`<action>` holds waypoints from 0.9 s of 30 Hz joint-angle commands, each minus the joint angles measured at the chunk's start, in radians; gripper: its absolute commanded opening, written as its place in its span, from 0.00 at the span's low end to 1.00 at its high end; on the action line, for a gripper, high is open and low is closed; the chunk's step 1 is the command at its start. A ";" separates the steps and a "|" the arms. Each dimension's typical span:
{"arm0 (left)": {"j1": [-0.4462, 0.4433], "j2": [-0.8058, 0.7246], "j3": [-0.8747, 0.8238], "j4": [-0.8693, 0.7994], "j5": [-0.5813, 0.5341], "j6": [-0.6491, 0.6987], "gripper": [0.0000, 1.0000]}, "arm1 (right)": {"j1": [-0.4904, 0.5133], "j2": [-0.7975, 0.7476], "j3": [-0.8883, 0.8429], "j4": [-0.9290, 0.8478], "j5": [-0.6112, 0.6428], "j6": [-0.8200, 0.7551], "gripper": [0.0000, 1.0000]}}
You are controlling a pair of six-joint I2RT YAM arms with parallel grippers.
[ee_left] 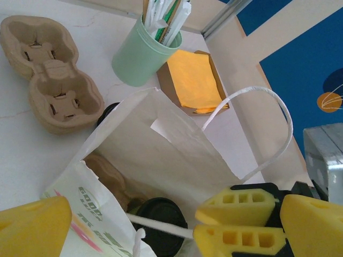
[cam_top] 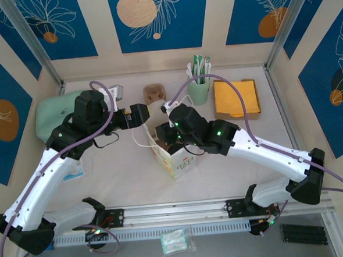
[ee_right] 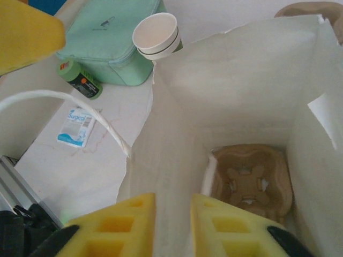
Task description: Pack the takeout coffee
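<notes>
Takeout coffee is sitting down in the paper bag, just off the tips of the right gripper and a bit below them. That gripper's jaws are only a crack apart, with nothing between them. The left gripper is spread wide beside the bag. The cup looks light, thin-walled and probably sloshy, so I'd grab the sides under the lid, gently, and keep it upright.

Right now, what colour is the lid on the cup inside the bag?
Black; the takeout coffee lid shows best in the left wrist view.
</notes>
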 commanded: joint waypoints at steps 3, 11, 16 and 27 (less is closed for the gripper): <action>-0.012 0.005 -0.007 0.035 0.025 -0.008 0.99 | 0.001 -0.042 0.022 -0.019 -0.033 0.025 0.50; -0.013 0.022 0.019 0.043 0.032 -0.001 1.00 | -0.062 -0.101 0.113 -0.109 -0.093 0.060 0.53; -0.017 0.046 0.083 0.041 0.047 0.011 0.99 | -0.175 -0.168 0.128 -0.133 -0.205 0.100 0.54; -0.123 0.164 0.272 0.047 0.042 0.036 0.99 | -0.540 -0.302 0.060 -0.178 -0.395 0.162 0.79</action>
